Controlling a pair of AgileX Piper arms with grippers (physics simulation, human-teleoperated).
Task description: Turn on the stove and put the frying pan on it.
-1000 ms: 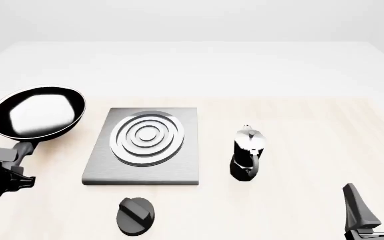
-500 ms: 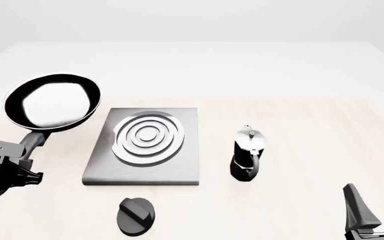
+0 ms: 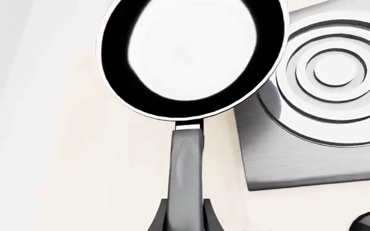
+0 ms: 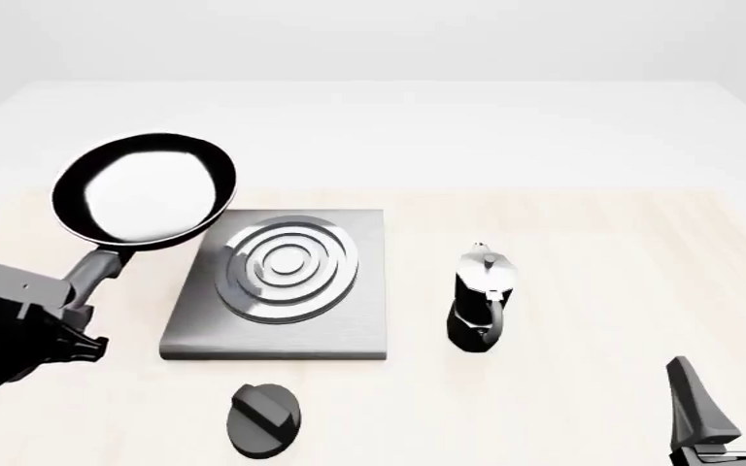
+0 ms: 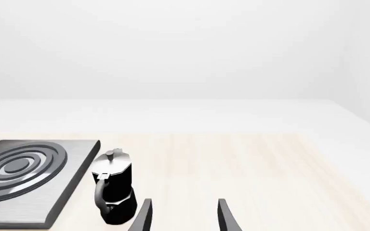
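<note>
We count one left gripper (image 4: 73, 309), clamped on the handle of one frying pan (image 4: 147, 192), which it holds raised over the stove's far left corner. One stove (image 4: 283, 283) follows: a grey plate with silver rings, and one black knob (image 4: 265, 419) lying apart on its near side. One moka pot (image 4: 481, 297) stands upright right of the plate. One right gripper (image 4: 726, 393), fingers spread and empty, sits lower right. All rest on one pale wood table (image 4: 606, 262) before a plain white backdrop.
</note>
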